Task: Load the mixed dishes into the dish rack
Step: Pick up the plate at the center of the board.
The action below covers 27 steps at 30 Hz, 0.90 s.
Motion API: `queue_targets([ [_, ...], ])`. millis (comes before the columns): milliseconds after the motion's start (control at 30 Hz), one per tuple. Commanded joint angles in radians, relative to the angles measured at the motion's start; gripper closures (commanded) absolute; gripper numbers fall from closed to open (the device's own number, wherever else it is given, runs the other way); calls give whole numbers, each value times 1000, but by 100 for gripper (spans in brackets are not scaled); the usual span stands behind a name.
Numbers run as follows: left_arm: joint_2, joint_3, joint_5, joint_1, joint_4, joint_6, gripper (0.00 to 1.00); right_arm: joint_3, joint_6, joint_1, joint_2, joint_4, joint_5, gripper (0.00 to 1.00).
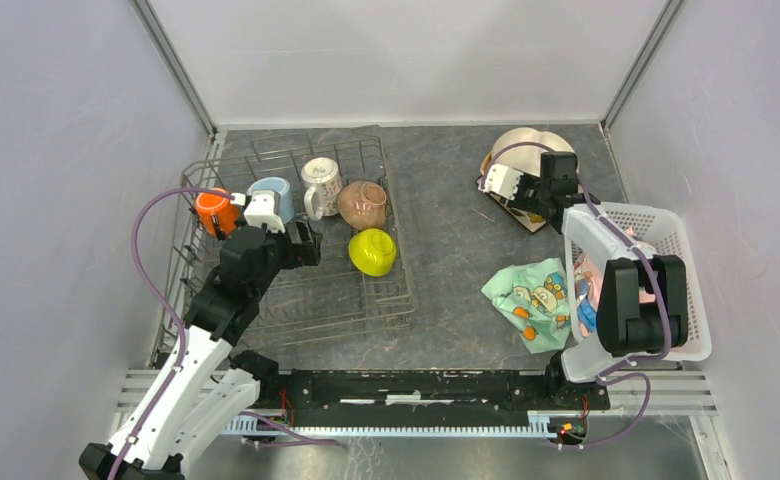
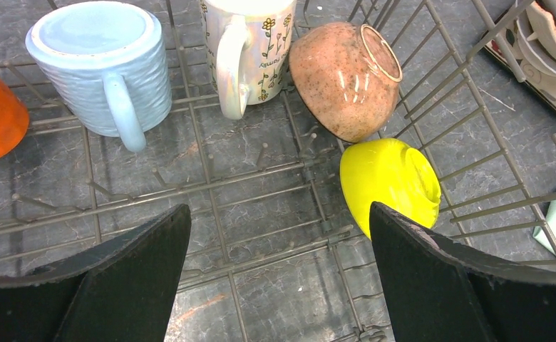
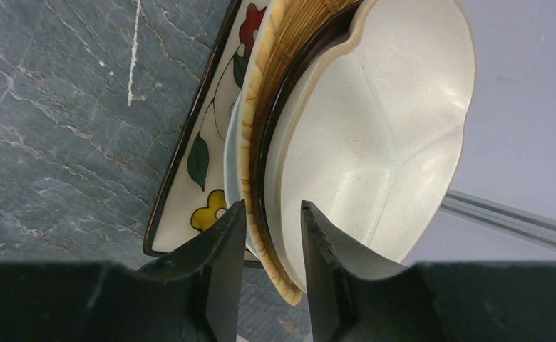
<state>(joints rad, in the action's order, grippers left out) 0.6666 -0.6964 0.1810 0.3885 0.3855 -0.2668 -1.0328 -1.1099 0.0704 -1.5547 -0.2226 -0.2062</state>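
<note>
The grey wire dish rack [image 1: 296, 300] stands at the left. In it are an orange mug [image 1: 213, 212], a light-blue mug [image 2: 104, 64], a white patterned mug [image 2: 254, 50], a tan bowl [image 2: 343, 78] and a lime-green bowl [image 2: 385, 182]. My left gripper [image 2: 279, 210] is open and empty over the rack floor, beside the lime bowl. My right gripper [image 3: 271, 206] at the far right is closing on the edges of the woven tan plate [image 3: 271, 92] and the cream three-section plate [image 3: 375, 128], both tilted up. A white plate [image 3: 231, 142] and a flowered dark-rimmed plate [image 3: 197, 164] lie beneath.
A white perforated basket [image 1: 666, 240] stands at the right edge with a pink cloth [image 1: 586, 275] inside. A teal patterned cloth [image 1: 531, 300] lies on the table beside it. Walls close in the back and both sides.
</note>
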Motion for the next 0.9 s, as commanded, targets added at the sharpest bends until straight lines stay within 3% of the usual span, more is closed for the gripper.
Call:
queue_targets([
  [0, 0, 3, -4, 2, -51, 29, 0, 32, -53, 9, -15, 115, 36, 62],
  [400, -3, 2, -7, 2, -51, 29, 0, 109, -79, 23, -53, 247, 93, 68],
  [500, -8, 0, -3, 1, -48, 29, 0, 128, -82, 23, -59, 264, 71, 76],
  [667, -7, 3, -4, 2, -54, 29, 0, 130, -78, 26, -31, 245, 34, 98],
  [867, -2, 1, -10, 3, -53, 29, 0, 106, -54, 26, 11, 243, -12, 100],
])
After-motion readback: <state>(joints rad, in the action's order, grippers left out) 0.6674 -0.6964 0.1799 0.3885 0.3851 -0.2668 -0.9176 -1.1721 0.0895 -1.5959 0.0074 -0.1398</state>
